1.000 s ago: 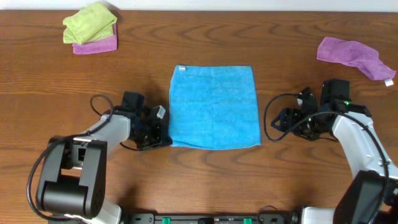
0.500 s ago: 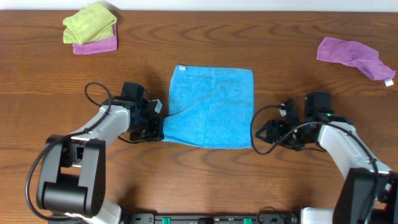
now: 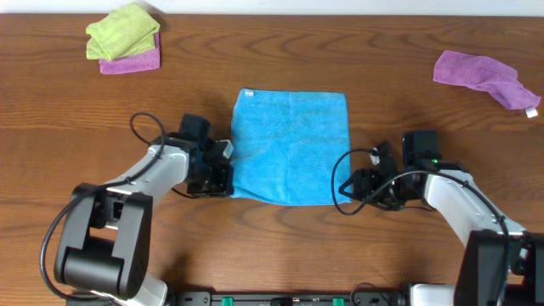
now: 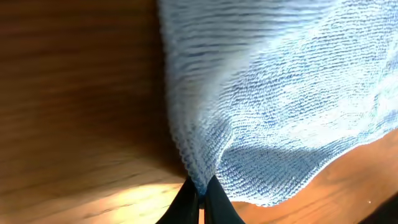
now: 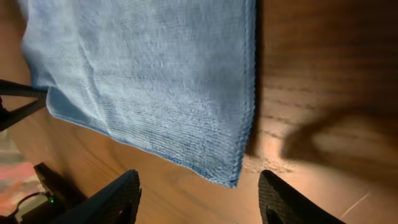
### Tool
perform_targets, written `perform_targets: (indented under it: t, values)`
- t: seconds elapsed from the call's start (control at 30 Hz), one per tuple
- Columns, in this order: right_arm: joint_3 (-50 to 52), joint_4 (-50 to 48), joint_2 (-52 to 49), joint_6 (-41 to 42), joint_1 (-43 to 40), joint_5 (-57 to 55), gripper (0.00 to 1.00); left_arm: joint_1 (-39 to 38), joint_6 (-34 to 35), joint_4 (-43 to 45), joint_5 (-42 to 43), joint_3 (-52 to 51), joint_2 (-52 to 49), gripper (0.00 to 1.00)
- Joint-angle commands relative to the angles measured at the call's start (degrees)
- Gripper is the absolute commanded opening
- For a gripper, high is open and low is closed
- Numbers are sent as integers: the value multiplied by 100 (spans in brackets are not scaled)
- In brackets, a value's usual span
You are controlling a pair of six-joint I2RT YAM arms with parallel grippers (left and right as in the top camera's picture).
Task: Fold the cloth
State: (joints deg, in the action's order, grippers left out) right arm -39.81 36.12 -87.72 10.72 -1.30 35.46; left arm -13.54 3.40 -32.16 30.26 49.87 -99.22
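Overhead, at table (image 3: 399,102) centre: cloth (image 3: 291,140) lies flat. Left gripper (image 3: 224,175) at near-left corner, right gripper (image 3: 347,189) just beside near-right corner. Judged paired to carry near edge over.
Left wrist: jaws pinched tight on rucked corner.
Right wrist: fingers (image 5: 118,198) spread astride corner, nothing gripped yet.

Setting: a robot lab or test station. Indicators:

- A left arm (image 3: 127,183) and a right arm (image 3: 463,191), both black-and-white machines, stand at the near edge of a wood-grain desk (image 3: 382,68).
- Exposed black cable (image 3: 140,127) loops off the arms.
- A dark frame (image 3: 280,299) with green fittings runs along the near edge.
- The desk carries practice items: a blue cloth (image 3: 291,144), a green cloth (image 3: 123,30) on a purple cloth (image 3: 132,62), and a second purple cloth (image 3: 480,72).
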Motion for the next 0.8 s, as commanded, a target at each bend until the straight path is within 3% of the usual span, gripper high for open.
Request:
perform_targets:
  t: [0.0,0.5,0.77]
  values:
    - [238,-101,-20,236,79,129,61,-120,94,52,81,109,-72,6]
    - [619,-839,-203,511,55,59,51,-153,133,66,81,109,-72,6]
    - [623,-1156,-782,562,59,175,20,-153,157,66,83,109,-72,6]
